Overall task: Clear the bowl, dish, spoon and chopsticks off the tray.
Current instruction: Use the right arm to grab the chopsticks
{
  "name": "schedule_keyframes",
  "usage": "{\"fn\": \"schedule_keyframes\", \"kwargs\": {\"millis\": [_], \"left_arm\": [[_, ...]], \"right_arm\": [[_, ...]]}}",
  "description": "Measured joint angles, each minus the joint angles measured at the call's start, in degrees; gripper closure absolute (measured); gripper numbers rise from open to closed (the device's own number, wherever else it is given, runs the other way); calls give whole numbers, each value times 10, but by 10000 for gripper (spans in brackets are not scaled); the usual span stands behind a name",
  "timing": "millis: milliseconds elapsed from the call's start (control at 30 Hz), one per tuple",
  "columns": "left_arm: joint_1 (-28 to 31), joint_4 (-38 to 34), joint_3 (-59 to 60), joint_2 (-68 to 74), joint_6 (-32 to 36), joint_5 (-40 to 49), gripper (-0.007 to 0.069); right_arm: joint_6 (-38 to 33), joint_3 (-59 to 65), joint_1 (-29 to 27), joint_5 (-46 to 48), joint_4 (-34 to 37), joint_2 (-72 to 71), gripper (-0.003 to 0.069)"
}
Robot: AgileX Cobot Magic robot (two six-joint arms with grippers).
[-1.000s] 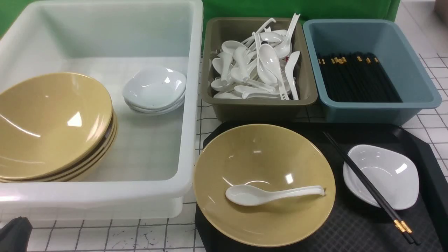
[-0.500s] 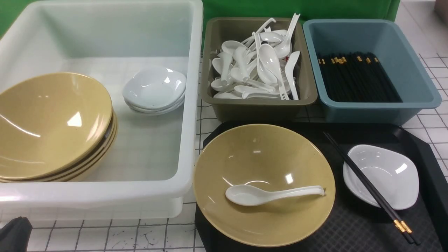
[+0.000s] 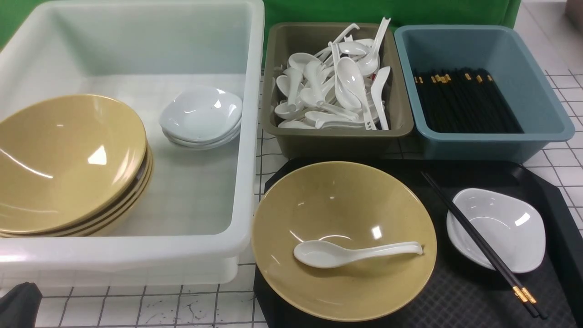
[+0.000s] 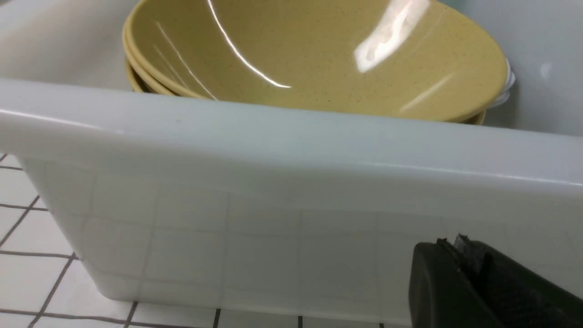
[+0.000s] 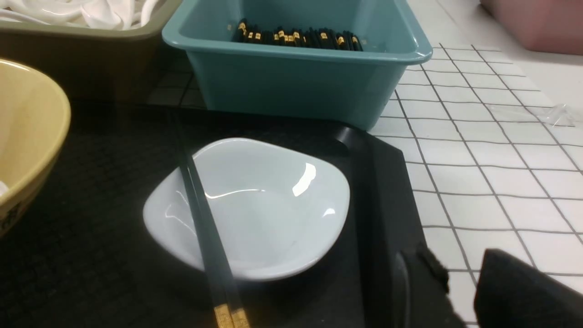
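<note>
In the front view the tray [image 3: 455, 296] fills the 5 o'clock part of the scene. The bowl [image 3: 337, 196] sits at its 9 o'clock end with the spoon [image 3: 346, 253] lying inside, handle toward 3 o'clock. The dish [image 3: 505, 228] sits at the 3 o'clock end, with the chopsticks [image 3: 478, 239] resting across its 9 o'clock rim. Everything looks hard, glossy and slippery. I'd pinch the bowl, surely the heaviest, at its rim, and take the spoon by its handle. The chopsticks look likely to roll, so I'd grip both together where the dish props them up. In the left wrist view, the left gripper [image 4: 455, 255] is pressed together and empty beside the white tub [image 4: 273, 159]. In the right wrist view, the right gripper [image 5: 460, 291] is spread and empty by the tray's rim near the dish. Dark marks on the bowl's outer wall are too blurred to read.
</note>
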Motion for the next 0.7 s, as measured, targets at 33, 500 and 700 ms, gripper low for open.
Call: {"fn": "schedule_keyframes", "kwargs": {"millis": [33, 500, 700], "left_arm": [[0, 0, 0, 0, 0, 0, 636], [0, 0, 0, 0, 0, 0, 636], [0, 0, 0, 0, 0, 0, 636]], "right_arm": [[0, 0, 0, 0, 0, 0, 421], [0, 0, 0, -4, 0, 0, 421], [0, 0, 0, -4, 0, 0, 421]]}}
